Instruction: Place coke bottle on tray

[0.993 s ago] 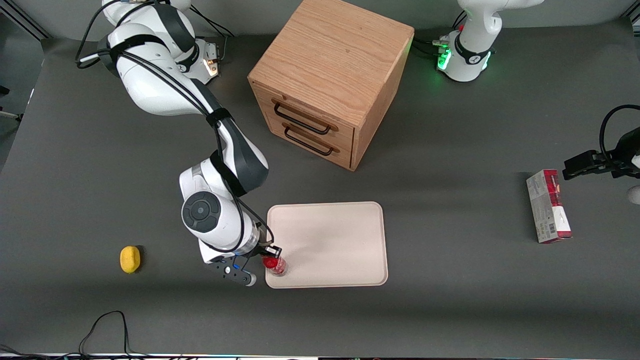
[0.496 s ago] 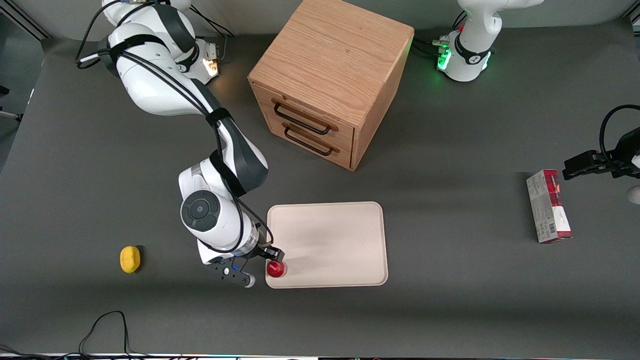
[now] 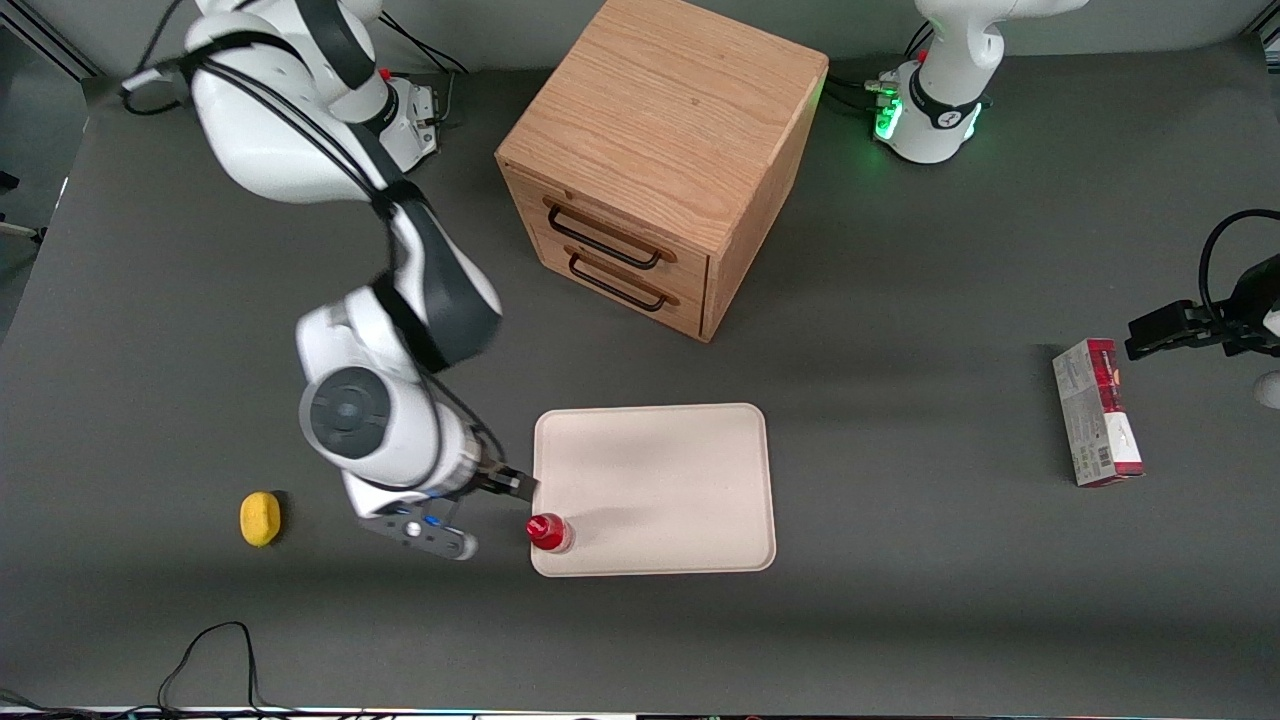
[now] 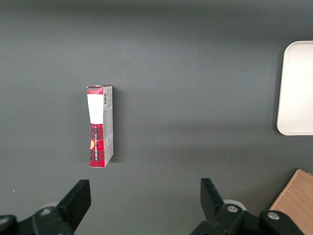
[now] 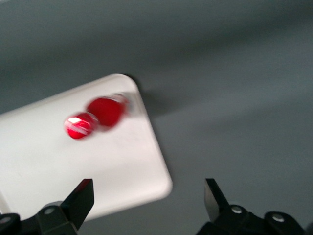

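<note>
Coke bottle (image 3: 548, 532) stands upright on the tray (image 3: 660, 480), in the corner nearest the working arm. The tool (image 3: 497, 510), released and empty, hangs just beside the tray, clear of the bottle.

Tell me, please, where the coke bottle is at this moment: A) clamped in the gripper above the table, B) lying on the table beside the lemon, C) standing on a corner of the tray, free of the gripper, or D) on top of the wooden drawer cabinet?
C. The coke bottle stands upright just inside a corner of the tray, and the gripper is open beside it, over the table, not touching it.
</note>
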{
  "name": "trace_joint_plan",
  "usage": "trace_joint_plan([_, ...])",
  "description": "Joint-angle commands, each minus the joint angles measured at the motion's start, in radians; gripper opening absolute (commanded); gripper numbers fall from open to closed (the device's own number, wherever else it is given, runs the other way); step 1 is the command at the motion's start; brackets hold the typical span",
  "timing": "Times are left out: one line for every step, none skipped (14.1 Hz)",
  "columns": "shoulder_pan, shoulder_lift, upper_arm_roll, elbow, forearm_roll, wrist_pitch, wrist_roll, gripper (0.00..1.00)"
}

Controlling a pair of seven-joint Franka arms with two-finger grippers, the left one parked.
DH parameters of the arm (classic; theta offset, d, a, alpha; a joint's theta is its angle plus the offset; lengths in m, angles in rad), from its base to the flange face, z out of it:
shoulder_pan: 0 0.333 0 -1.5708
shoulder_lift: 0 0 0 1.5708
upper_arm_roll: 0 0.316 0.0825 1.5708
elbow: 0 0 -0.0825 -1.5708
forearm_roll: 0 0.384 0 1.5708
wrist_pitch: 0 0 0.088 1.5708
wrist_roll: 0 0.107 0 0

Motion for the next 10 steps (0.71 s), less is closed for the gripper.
trace_joint_plan([-0.098, -0.277, 0.003, -0.346, 0.051, 0.007, -0.207, 1.00])
trace_joint_plan([-0.142, -0.379, 0.005, -0.490, 0.056, 0.059, -0.259, 1.00])
trace_joint_plan([-0.171, -0.474, 0.005, -0.617, 0.065, 0.102, -0.319, 1.00])
trace_joint_plan([-0.187, -0.554, 0.002, -0.717, 0.077, 0.127, -0.380, 1.00])
trace_joint_plan([-0.196, -0.611, -0.015, -0.775, 0.082, 0.127, -0.420, 1.00])
trace_joint_plan([-0.196, -0.660, -0.039, -0.815, 0.082, 0.122, -0.442, 1.00])
trace_joint_plan([-0.194, -0.712, -0.059, -0.858, 0.082, 0.122, -0.467, 1.00])
trace_joint_plan([-0.194, -0.754, -0.078, -0.888, 0.082, 0.118, -0.502, 1.00])
trace_joint_plan([-0.194, -0.781, -0.096, -0.898, 0.086, 0.095, -0.555, 1.00])
trace_joint_plan([-0.194, -0.789, -0.118, -0.890, 0.103, 0.049, -0.598, 1.00])
